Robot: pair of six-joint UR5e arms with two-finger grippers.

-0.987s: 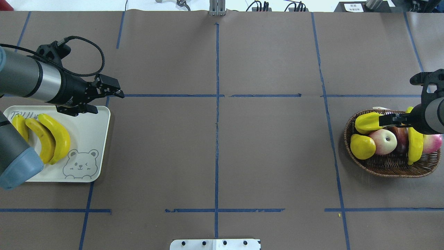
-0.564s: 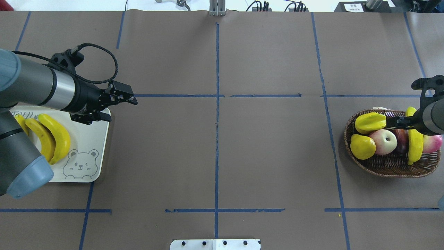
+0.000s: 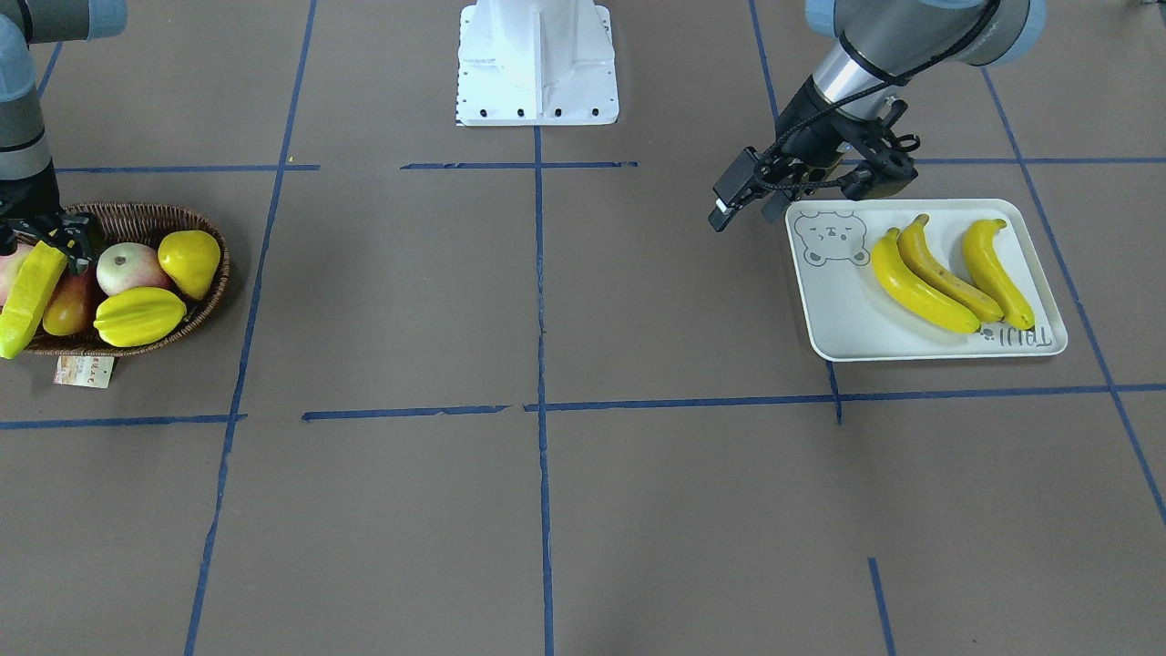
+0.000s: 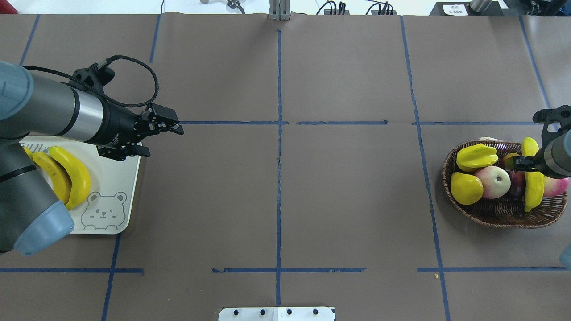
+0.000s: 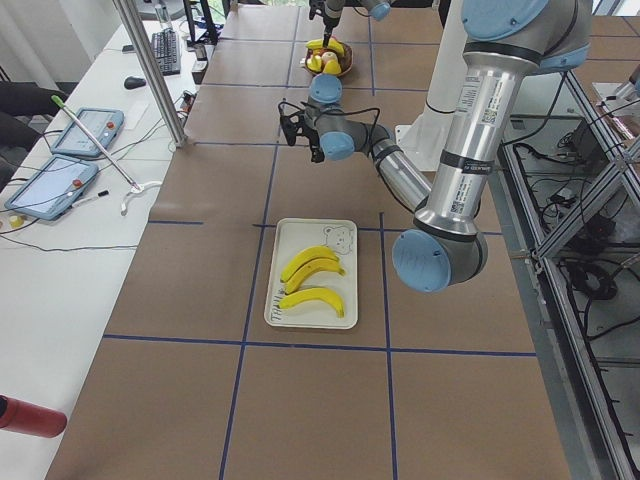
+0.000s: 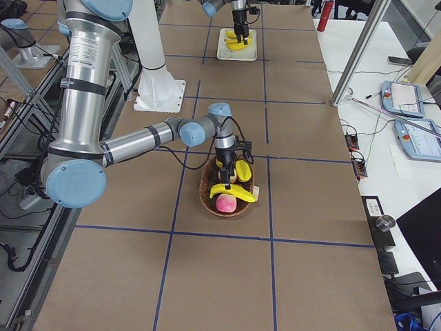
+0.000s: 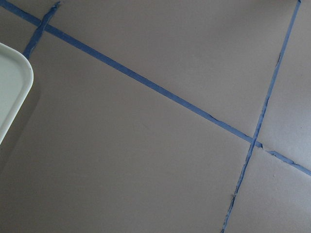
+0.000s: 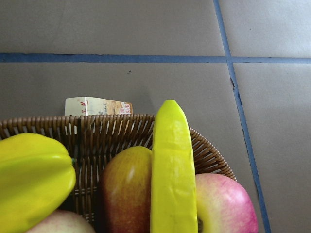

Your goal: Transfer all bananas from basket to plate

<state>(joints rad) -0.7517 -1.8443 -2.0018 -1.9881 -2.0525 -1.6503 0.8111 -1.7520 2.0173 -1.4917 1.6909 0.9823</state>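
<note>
Three yellow bananas [image 4: 76, 174] lie side by side on the white bear-face plate [image 4: 113, 178] at the left; the front view shows these bananas [image 3: 920, 282] on the plate [image 3: 838, 301]. My left gripper [image 4: 178, 126] hangs past the plate's far right corner, over bare table, open and holding nothing. On the right, one banana [image 4: 534, 187] lies across the fruit in the wicker basket [image 4: 504, 216], its end over the rim. My right gripper [image 4: 519, 164] is down at that banana's upper half, and its fingers look open on either side of it [image 3: 46, 239].
The basket also holds a yellow starfruit [image 4: 476, 157], a stubby yellow pear [image 4: 466, 188] and pink apples [image 4: 493, 180]. A paper tag [image 8: 97, 106] lies behind the basket. The brown table with blue tape lines stretches between plate and basket. The robot's white base [image 3: 536, 64] stands at the near edge.
My left gripper has moved right, off the plate and over the table. My right gripper has come down toward the banana. The banana has not moved.
</note>
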